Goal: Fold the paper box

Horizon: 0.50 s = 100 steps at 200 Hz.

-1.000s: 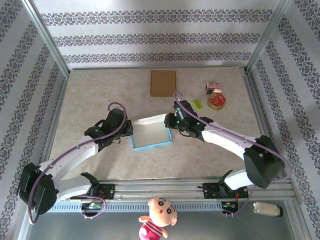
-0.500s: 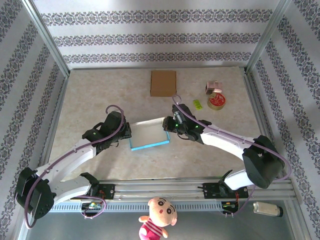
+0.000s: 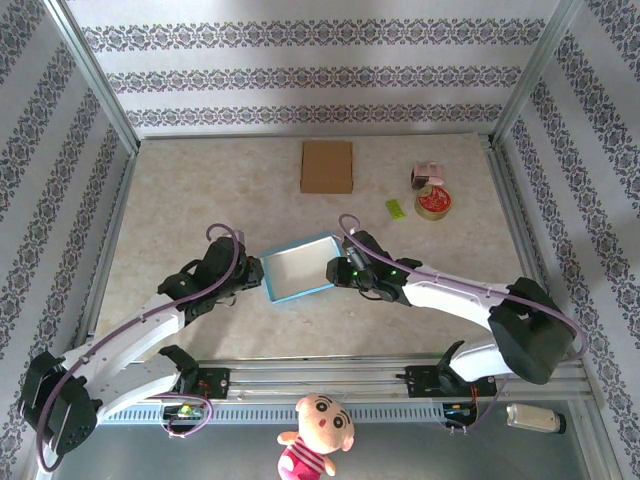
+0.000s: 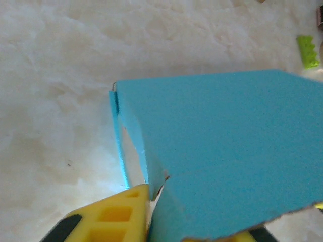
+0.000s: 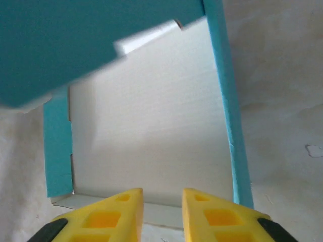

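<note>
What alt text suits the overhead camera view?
A shallow blue paper box, white inside, lies between the left tool and the right tool, one at each side. A brown cardboard piece lies farther back.

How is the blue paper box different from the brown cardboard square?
The blue paper box is blue outside and white inside; the brown cardboard square is plain brown. The box has raised walls; the cardboard lies flat. Both have four corners.
</note>
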Available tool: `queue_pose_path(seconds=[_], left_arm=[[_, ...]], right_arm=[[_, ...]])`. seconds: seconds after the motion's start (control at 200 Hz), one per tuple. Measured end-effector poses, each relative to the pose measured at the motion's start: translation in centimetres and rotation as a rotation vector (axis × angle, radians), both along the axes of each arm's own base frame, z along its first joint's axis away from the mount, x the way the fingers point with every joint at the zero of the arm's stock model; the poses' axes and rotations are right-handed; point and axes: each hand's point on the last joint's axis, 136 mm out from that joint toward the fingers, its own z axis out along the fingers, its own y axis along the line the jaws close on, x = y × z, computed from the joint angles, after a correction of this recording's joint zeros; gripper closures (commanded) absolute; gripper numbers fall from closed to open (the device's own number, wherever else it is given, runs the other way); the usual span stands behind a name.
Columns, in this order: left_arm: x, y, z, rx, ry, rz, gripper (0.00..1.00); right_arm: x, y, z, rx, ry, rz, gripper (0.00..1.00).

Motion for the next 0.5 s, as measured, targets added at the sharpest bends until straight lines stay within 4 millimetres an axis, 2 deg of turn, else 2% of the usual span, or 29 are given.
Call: queue_pose_path(seconds=[0.35,0.5], left_arm=[[-0.2,-0.4,-0.3,-0.004,0.01,-0.006,0.77],[-0.2,-0.8,-0.8,0.007,0.02,-0.016,0.71]], right_arm=[[-0.5,-1.2,1.6,-0.03,-0.045,0.017,0.46],[-1.1,-1.8,3.2,-0.026,-0.076,0.038,0.37]])
